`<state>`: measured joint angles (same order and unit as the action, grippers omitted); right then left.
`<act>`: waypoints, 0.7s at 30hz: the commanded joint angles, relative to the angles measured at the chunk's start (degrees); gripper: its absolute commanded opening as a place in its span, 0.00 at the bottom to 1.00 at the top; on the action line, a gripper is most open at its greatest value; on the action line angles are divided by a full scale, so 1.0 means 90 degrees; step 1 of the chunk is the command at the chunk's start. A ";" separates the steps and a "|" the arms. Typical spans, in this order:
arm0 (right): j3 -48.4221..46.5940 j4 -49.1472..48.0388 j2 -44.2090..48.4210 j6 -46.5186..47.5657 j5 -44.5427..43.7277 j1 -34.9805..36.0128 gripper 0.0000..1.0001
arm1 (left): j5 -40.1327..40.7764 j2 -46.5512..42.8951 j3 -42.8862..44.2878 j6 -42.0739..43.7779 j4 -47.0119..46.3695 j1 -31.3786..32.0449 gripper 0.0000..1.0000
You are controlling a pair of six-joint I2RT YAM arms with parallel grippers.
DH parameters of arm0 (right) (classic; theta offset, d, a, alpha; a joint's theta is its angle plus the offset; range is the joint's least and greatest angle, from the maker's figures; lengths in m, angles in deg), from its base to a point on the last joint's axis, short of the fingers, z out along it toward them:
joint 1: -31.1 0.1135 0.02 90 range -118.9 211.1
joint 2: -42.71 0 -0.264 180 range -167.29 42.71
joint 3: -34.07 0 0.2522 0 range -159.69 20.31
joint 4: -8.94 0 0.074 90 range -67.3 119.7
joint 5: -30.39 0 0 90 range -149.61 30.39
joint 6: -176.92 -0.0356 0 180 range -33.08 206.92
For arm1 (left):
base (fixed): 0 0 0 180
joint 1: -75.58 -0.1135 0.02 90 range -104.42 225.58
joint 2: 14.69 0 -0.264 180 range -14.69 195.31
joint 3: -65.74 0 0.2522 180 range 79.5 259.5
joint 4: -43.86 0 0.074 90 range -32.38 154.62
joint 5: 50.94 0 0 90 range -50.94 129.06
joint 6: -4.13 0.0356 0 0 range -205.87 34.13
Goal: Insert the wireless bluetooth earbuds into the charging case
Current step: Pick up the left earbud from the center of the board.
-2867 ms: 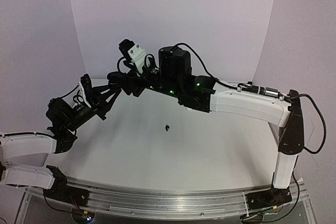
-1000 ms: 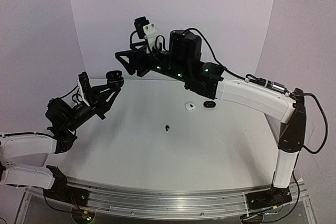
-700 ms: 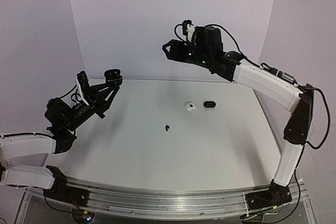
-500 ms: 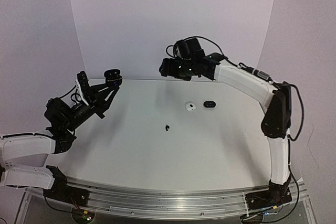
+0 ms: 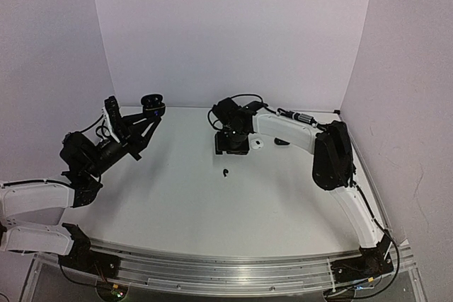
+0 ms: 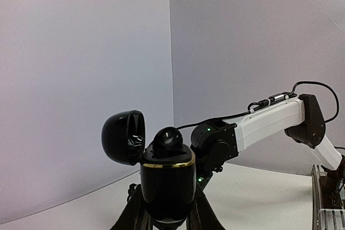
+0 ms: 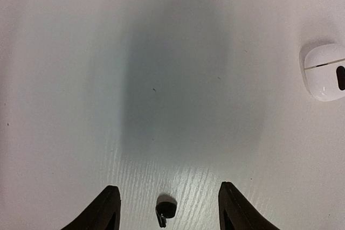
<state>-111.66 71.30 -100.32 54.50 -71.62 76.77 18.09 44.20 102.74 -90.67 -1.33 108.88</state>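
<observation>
My left gripper [image 5: 148, 115] is raised over the table's left side, shut on a black charging case [image 6: 167, 181] with a gold rim. The case's lid [image 6: 123, 137] is flipped open, and a black earbud [image 6: 170, 139] sits in the top of the case. A second black earbud [image 7: 166, 209] lies on the white table [image 5: 184, 203]. My right gripper [image 7: 168, 208] hangs open just above it, a finger on either side and not touching it. In the top view this earbud [image 5: 225, 172] lies just in front of the right gripper [image 5: 233, 148].
A closed white case [image 7: 325, 71] lies on the table to the right of my right gripper. In the top view the white case [image 5: 259, 143] has a small black case [image 5: 282, 141] just behind the right forearm beside it. The right arm folds low across the table's back middle.
The right arm has swung from high near the back wall down to the table, bringing its gripper over the loose black earbud. The left arm and its case have not moved.
</observation>
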 commanded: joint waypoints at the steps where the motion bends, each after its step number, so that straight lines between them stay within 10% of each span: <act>1: -0.0284 0.0370 -0.0283 0.0020 -0.0111 0.0080 0.60 | -0.0075 -0.0034 0.0203 -0.0045 -0.0002 -0.0028 0.00; 21: -0.0268 0.0747 -0.0769 0.0291 -0.0243 0.0399 0.39 | -0.0129 -0.0014 0.0243 -0.0007 0.0063 -0.0028 0.00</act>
<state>-113.73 74.72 -106.41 56.49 -72.62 78.52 17.72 44.25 102.74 -90.65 -0.60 108.88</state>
